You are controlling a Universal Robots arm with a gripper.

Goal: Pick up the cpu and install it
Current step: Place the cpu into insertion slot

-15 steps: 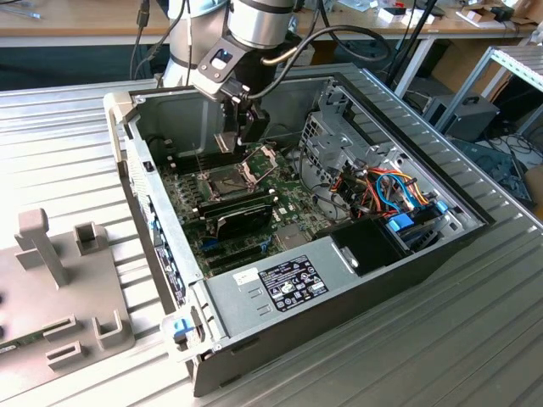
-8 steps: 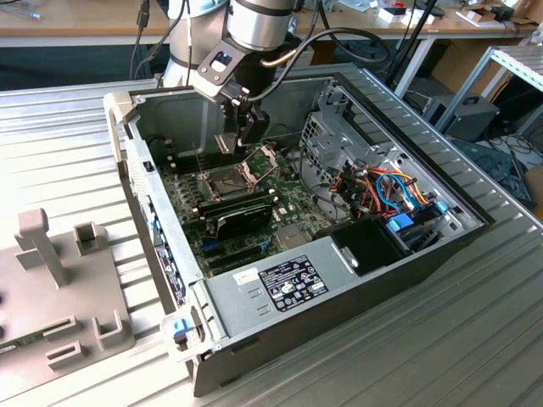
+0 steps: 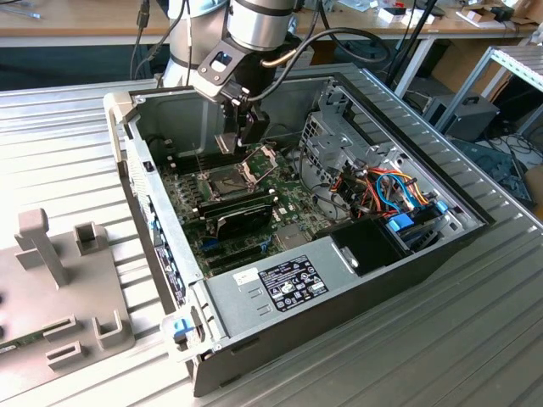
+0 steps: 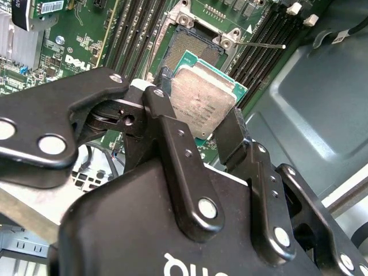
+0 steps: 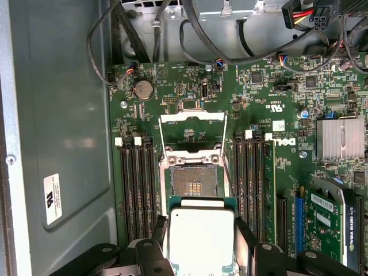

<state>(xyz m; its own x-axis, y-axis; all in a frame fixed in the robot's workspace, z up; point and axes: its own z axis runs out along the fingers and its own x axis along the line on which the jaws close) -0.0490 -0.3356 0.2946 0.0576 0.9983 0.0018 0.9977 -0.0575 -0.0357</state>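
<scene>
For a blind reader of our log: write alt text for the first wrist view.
The gripper holds the cpu, silver top showing, between its black jaws over the green motherboard, not yet seated in the open socket. The socket's hinged plate is raised, and memory slots run along both sides.

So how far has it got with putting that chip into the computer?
The pick-up looks done: the gripper is shut on the chip and holds it above the green board. The socket lies empty, its hinged plate open. Not yet done: seating the chip in the socket.
</scene>
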